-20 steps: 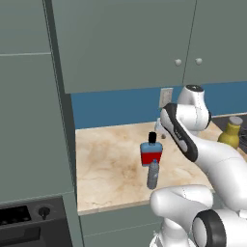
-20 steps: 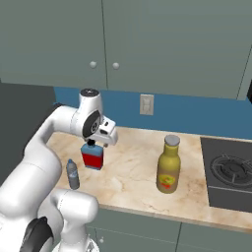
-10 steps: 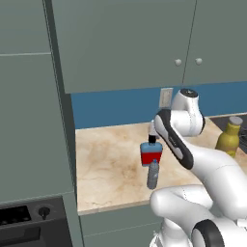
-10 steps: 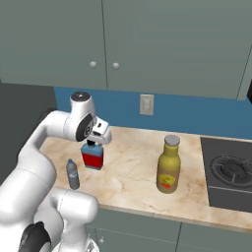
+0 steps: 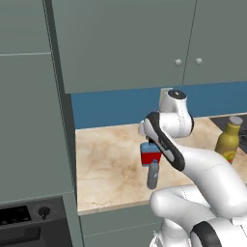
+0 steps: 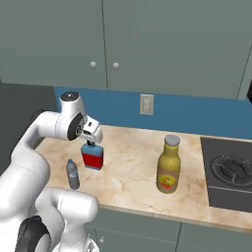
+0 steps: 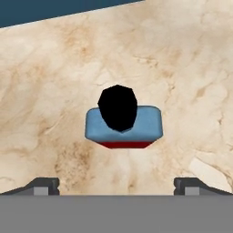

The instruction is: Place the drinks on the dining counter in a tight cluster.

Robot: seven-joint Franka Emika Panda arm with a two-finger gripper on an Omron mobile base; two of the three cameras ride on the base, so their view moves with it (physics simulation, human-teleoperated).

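Note:
The drinks stand on a beige marble wall counter [image 6: 133,177] under a blue backsplash. The squat blue bottle [image 6: 92,157] [image 5: 150,157] has a red label and black cap. My gripper [image 6: 90,141] hangs open just above it. In the hand view the blue bottle [image 7: 145,124] sits centred ahead of my gripper [image 7: 116,186], its fingertips [image 7: 43,185] wide apart and holding nothing. The slim water bottle [image 6: 73,173] [image 5: 153,174] stands close in front of the blue one. The amber bottle [image 6: 169,165] [image 5: 228,140] stands apart to the right. The dining counter is out of view.
A black stove top [image 6: 229,172] lies right of the amber bottle. Grey upper cabinets [image 6: 123,44] hang over the counter, and a wall outlet [image 6: 146,104] sits on the backsplash. A tall grey cabinet [image 5: 29,120] bounds the counter's left end, above a dark oven panel [image 5: 29,219].
The arm has swung a little to the left, with the hand staying over the blue bottle. The fingers remain wide open. None of the bottles has moved.

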